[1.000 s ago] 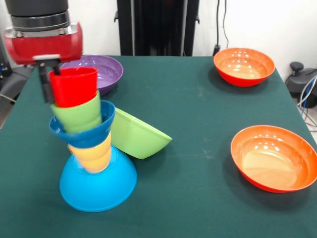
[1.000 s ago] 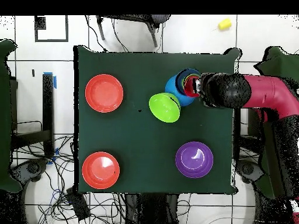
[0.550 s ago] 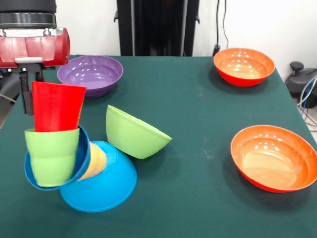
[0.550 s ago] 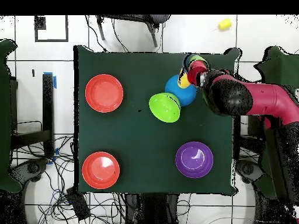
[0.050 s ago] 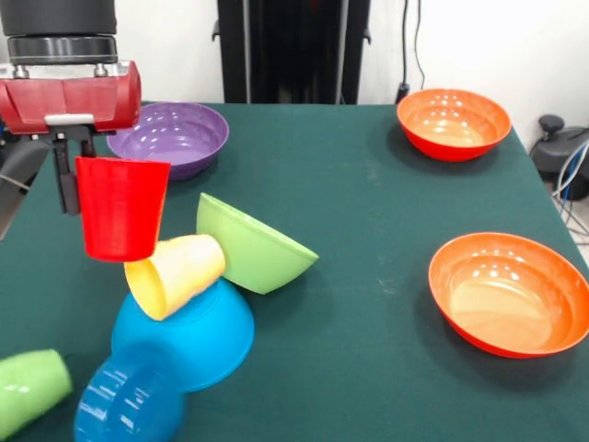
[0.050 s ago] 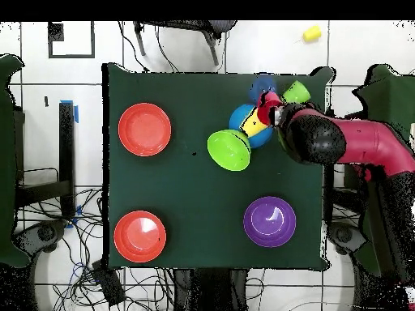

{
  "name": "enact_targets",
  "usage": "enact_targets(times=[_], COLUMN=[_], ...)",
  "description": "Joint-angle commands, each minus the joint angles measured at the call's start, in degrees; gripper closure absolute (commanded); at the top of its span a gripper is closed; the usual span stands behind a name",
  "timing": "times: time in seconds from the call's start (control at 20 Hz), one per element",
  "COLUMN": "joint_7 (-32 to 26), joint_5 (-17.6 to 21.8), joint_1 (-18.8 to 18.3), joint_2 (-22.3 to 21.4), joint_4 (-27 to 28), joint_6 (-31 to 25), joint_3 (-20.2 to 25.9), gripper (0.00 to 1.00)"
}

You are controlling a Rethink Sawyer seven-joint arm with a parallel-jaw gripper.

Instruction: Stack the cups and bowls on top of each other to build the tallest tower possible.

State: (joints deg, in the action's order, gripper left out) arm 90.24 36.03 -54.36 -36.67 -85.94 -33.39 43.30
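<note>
My gripper (image 5: pixel 81 175) is shut on the rim of the red cup (image 5: pixel 121 208), which hangs upright above the table's left side. Just below it the yellow cup lies tipped on the upturned light-blue bowl (image 5: pixel 198 341). At the near left the green cup (image 5: pixel 29 390) lies on its side, and the small dark-blue bowl (image 5: pixel 129 405) rests beside it. The green bowl (image 5: pixel 253 245) leans tilted against the light-blue one. In the overhead view the red cup (image 6: pixel 266 104) shows at the arm's tip, with the green cup (image 6: pixel 296 91) and the dark-blue bowl (image 6: pixel 263 85) close by.
A purple bowl (image 5: pixel 170 136) sits behind my gripper. Two orange bowls stand upright on the right side, one far (image 5: pixel 454 122) and one near (image 5: pixel 508 291). The fallen green cup and dark-blue bowl lie close to the table's near-left edge.
The pile has toppled: the green cup and the dark-blue bowl fell off to the near left, and the yellow cup tipped over. My gripper still holds the red cup and shifted slightly.
</note>
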Motion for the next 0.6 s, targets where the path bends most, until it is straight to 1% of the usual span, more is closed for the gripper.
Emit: enact_targets(times=[0.05, 0.3, 0.55, 0.6], joint_7=[-3.3, -3.9, -4.5, -4.4], joint_5=[-0.7, -1.5, -2.1, -1.9], joint_1=[1.9, 2.4, 2.1, 1.8], joint_2=[3.0, 3.4, 4.8, 5.3], joint_4=[-4.2, -3.9, -4.2, -4.7], joint_6=[-5.7, -7.4, -7.8, -6.6], joint_3=[-2.5, -2.8, -3.1, -3.0], gripper=[1.0, 1.0, 1.0, 1.0])
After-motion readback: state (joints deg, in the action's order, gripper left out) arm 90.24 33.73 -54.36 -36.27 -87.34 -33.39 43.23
